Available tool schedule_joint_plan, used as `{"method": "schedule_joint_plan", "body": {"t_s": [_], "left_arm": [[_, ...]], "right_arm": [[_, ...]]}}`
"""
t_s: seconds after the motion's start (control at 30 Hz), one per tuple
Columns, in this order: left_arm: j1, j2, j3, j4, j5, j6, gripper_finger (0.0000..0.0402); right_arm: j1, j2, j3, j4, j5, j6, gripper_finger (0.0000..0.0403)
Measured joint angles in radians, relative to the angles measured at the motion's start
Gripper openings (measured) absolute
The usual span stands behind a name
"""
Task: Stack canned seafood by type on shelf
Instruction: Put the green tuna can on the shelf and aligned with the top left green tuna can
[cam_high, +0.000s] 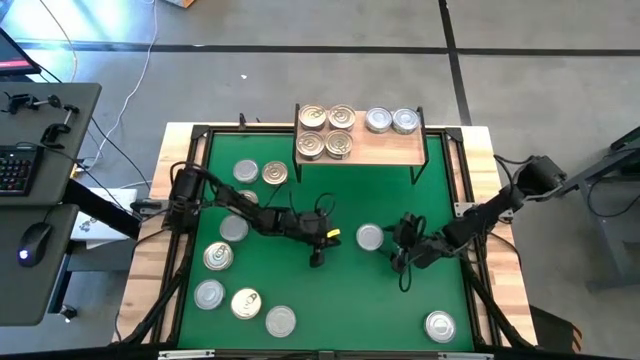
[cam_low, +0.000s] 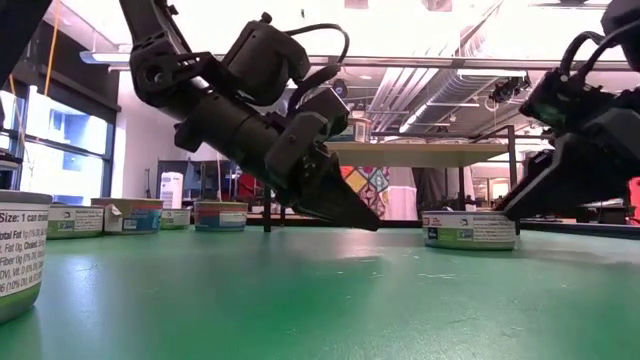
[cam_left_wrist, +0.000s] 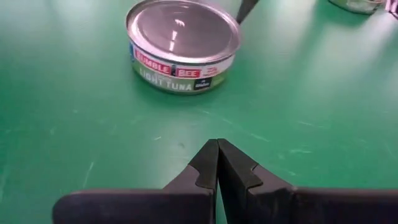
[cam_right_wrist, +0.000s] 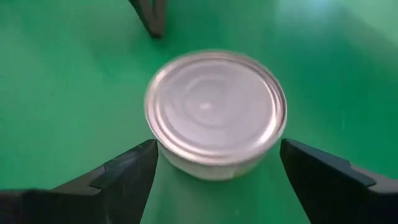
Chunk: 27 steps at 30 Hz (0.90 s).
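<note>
The shelf (cam_high: 385, 150), a light wood board at the mat's far edge, carries several gold-lidded tins (cam_high: 326, 131) on its left and two silver-lidded tins (cam_high: 390, 121) on its right. One silver-lidded tin (cam_high: 369, 237) stands on its base mid-mat, labelled light tuna (cam_left_wrist: 182, 43). My right gripper (cam_right_wrist: 217, 146) is open, low over the mat, its fingers on either side of the tin's (cam_right_wrist: 214, 112) near part; no touch shows. My left gripper (cam_left_wrist: 217, 155) is shut on nothing, left of that tin, slanting down with its tip (cam_low: 368, 220) just above the mat.
Several more tins stand on the mat's left side (cam_high: 233, 228), (cam_high: 218, 257), (cam_high: 246, 302), (cam_high: 245, 172), and one at the near right (cam_high: 440, 325). The green mat (cam_high: 340, 300) has bare room in its middle and near part. A desk with keyboard and mouse (cam_high: 35, 240) stands off-table at left.
</note>
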Motion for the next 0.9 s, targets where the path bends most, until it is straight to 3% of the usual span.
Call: {"method": "schedule_joint_plan", "body": {"t_s": [0.3, 0.63, 0.9], "left_arm": [[0.005, 0.000, 0.000, 0.000, 0.004, -0.016, 0.0000], [0.006, 0.000, 0.000, 0.002, 0.004, -0.018, 0.0000], [0.006, 0.000, -0.001, 0.018, 0.004, -0.017, 0.0000]], "right_arm": [[-0.097, 0.000, 0.000, 0.044, -0.188, -0.106, 0.0337], [-0.116, 0.000, 0.000, 0.095, -0.175, -0.325, 0.0337], [-0.116, 0.132, 0.001, 0.221, -0.184, -0.327, 0.0340]]}}
